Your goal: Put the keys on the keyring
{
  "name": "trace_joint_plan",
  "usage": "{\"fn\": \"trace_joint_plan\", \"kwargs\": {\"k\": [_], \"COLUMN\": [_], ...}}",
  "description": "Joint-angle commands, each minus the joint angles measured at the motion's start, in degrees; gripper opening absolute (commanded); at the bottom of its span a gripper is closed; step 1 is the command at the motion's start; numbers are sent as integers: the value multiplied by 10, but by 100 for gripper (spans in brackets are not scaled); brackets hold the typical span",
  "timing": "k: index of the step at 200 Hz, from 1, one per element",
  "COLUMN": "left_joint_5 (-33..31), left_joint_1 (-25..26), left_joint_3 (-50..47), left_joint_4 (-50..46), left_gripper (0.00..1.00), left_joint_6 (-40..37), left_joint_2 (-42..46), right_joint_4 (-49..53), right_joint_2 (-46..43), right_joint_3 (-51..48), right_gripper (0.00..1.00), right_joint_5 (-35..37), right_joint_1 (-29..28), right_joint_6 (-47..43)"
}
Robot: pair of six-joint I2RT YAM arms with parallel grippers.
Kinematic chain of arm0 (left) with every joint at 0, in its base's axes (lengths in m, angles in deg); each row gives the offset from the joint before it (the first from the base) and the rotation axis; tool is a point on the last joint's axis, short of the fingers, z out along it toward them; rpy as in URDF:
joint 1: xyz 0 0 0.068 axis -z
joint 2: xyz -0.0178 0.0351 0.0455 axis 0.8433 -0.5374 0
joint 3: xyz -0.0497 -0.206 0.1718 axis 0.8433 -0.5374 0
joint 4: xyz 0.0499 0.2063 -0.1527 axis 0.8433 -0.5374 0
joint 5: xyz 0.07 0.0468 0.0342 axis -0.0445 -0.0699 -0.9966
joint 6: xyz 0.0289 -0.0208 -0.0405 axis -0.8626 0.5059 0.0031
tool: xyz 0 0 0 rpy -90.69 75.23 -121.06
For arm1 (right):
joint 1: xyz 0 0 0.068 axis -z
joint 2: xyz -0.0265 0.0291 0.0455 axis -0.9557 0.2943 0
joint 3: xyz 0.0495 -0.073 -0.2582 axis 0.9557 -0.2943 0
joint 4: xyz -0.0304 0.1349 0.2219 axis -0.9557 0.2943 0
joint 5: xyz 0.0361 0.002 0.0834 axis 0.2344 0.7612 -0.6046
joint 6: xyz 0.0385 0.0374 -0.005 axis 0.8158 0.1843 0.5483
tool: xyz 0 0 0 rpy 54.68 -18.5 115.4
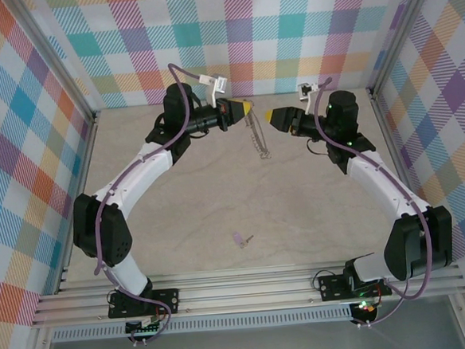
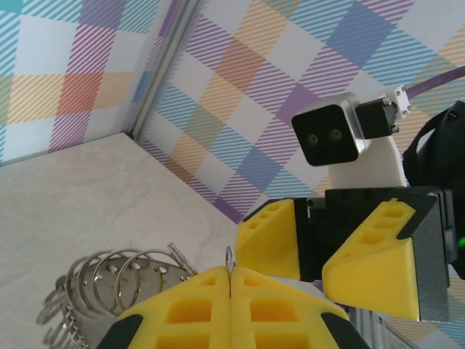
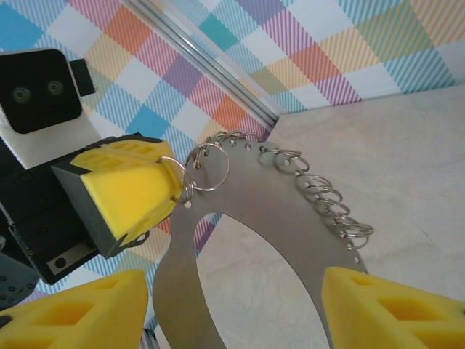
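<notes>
currently the left gripper (image 1: 242,109) is pressed together, pinching one small split ring (image 3: 208,166) on the rim of the keyring (image 1: 256,141), so the hoop hangs off that single ring, in the air over the far half of the table (image 1: 179,214). right gripper (image 1: 276,116) faces it with jaws spread, the hoop's flat band in front of them, no contact that i can see. key (image 1: 239,239) lies flat on the table near the front edge, well apart from both grippers, untouched

my read: step in hand is the right taking a second hold on the hoop. to do it well:
- close on the bare flat band, not on the other split rings (image 3: 330,207), they'd slip and twist
- come in square to the band's faces so it doesn't swing on the pinched ring
- close slowly, the hoop looks free to pivot
- left should not release until the right has a full grip on metal
- leave one split ring exposed for the key

risk: hoop swings out of the jaws or drops
</notes>
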Motion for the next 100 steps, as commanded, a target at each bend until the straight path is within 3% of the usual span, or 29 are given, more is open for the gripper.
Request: {"fn": "trace_joint_plan", "kwargs": {"k": [1,55,100], "left_joint_5": [43,111,125], "left_joint_1": [-8,-9,-8], "left_joint_3": [28,17,8], "left_joint_4": [49,84,109], "left_gripper": [0,0,0], "left_joint_6": [15,18,7], "left_joint_2": [9,31,70], "right_joint_4": [-64,-122,-81], "right_joint_2": [-6,-17,-65], "right_joint_3": [7,3,3], "right_gripper": [64,60,57], "right_joint_5": [-30,-72,-53], "right_joint_1": [0,0,9], "right_joint_6": [4,9,-23]}}
